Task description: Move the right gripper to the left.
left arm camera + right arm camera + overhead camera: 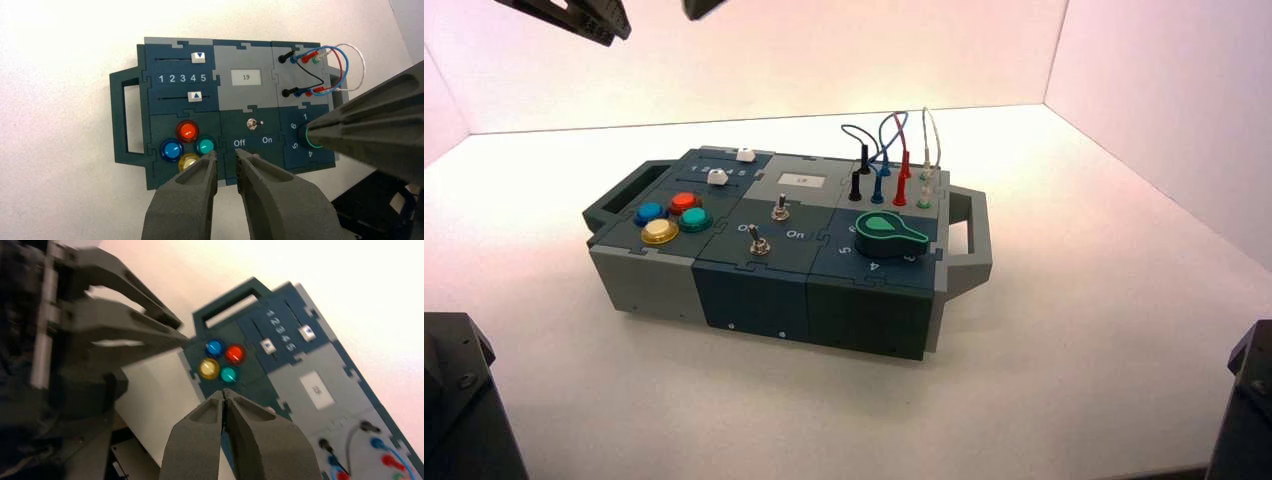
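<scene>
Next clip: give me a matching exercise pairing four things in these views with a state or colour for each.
Things:
1. left gripper
2. right gripper
3. display
4. knob

States:
A. fingers shut
B. reads 19
C. green
D. fingers open

Pairs: 1-D, 2-A, 3-B, 4-C

You are looking into a plain white enclosure, glowing warmly.
A white tabletop (1074, 330) is spreading out under bright light, a white back wall (844, 60) is standing beyond it, and a white side wall (1184, 100) is closing the right.
</scene>
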Robot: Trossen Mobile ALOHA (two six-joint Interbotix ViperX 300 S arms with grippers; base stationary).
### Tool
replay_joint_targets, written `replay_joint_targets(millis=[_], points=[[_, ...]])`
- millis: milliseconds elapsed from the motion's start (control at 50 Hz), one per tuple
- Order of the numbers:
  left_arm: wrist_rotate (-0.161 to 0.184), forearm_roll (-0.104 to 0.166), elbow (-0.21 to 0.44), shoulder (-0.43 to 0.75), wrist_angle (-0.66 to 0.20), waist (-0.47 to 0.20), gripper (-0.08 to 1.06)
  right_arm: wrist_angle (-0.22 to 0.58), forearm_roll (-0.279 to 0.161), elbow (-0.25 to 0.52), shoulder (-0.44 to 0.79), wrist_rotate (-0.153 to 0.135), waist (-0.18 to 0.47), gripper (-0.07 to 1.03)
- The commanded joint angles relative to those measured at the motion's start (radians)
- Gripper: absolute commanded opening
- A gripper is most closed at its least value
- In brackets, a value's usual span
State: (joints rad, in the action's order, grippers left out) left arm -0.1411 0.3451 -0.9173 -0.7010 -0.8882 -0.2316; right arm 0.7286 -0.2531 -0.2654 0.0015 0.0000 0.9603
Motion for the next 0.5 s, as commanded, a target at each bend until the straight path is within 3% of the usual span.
replay_joint_targets(millis=[20,500], points=[[-0.005,0.000,0.011,-0.003,0.005,0.008,0.22,-0.008,-0.006,0.049,-0.005,0.005,0.009,-0.02],[-0.005,0.000,0.006,-0.002,0.005,0.009,0.22,-0.008,-0.006,0.038,0.002,0.005,0.008,-0.02]])
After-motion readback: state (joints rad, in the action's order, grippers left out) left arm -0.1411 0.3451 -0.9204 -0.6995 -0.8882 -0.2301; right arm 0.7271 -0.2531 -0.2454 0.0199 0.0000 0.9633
